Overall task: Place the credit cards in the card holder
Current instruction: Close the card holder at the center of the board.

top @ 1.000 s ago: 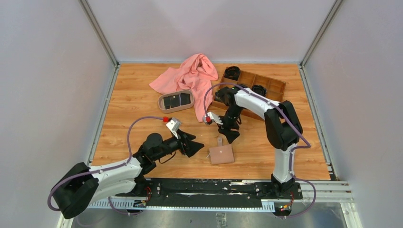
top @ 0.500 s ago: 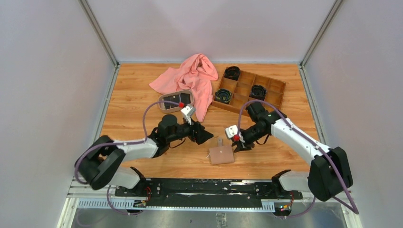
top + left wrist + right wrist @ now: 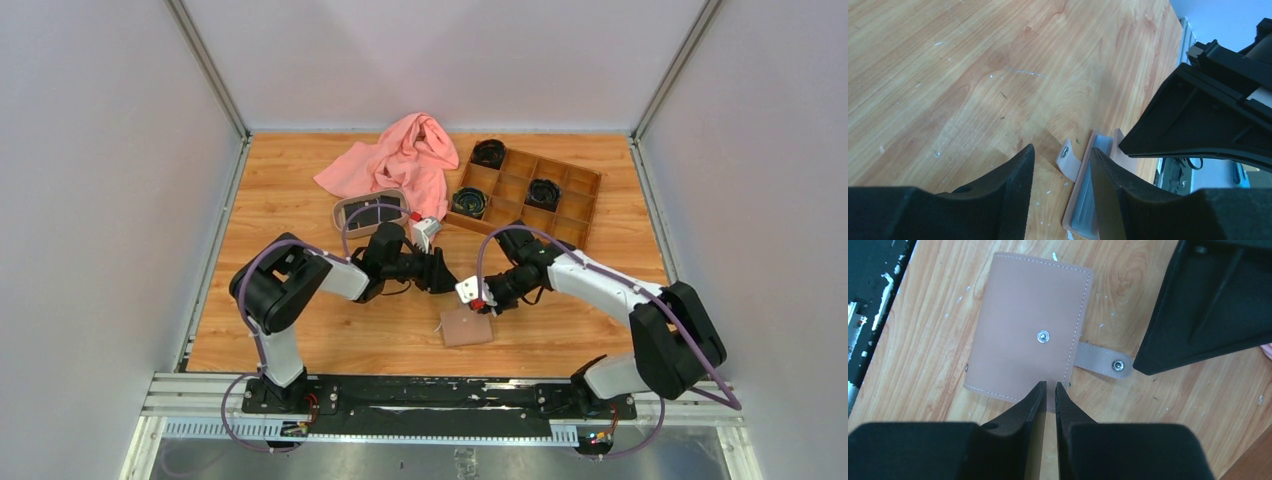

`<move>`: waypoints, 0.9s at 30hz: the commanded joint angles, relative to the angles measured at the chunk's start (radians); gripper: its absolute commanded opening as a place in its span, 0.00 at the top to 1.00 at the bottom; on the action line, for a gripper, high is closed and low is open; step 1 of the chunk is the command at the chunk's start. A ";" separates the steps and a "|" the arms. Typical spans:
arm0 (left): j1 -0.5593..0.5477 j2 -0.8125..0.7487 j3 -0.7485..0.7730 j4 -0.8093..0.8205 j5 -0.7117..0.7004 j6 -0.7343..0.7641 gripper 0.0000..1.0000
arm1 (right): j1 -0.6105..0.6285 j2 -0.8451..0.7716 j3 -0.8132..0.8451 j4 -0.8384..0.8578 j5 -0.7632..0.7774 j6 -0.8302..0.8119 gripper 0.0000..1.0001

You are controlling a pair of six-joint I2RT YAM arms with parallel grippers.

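The card holder [image 3: 466,326] is a tan-pink wallet lying closed on the table, snap strap pointing away. In the right wrist view it [image 3: 1025,330] lies flat with its strap [image 3: 1100,362] loose. Dark credit cards [image 3: 372,212] lie in the oval tray. My left gripper [image 3: 445,275] is open just beyond the strap; in the left wrist view [image 3: 1060,160] the strap [image 3: 1068,159] and the wallet's grey-blue edge [image 3: 1093,195] show between the fingers. My right gripper [image 3: 481,301] hovers at the wallet's right edge; its jaws [image 3: 1049,385] are nearly together and hold nothing.
The beige-rimmed oval tray [image 3: 340,211] stands behind the left arm. A pink cloth [image 3: 400,160] lies at the back. A brown wooden compartment box [image 3: 570,200] with black round items is at the back right. The two grippers are close together over the wallet.
Both arms have swung in toward the wallet. The left gripper moved right to the strap; the right gripper moved a little nearer to the wallet's right edge.
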 commanded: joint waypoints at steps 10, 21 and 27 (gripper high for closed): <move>0.009 0.087 0.096 -0.076 0.108 -0.013 0.65 | 0.023 0.041 -0.002 0.001 0.046 -0.001 0.86; 0.009 0.124 0.124 -0.094 0.155 -0.024 0.71 | 0.024 0.041 0.002 -0.006 0.047 0.002 0.86; 0.009 0.137 0.141 -0.111 0.164 -0.024 0.80 | 0.024 0.042 0.003 -0.009 0.045 0.002 0.87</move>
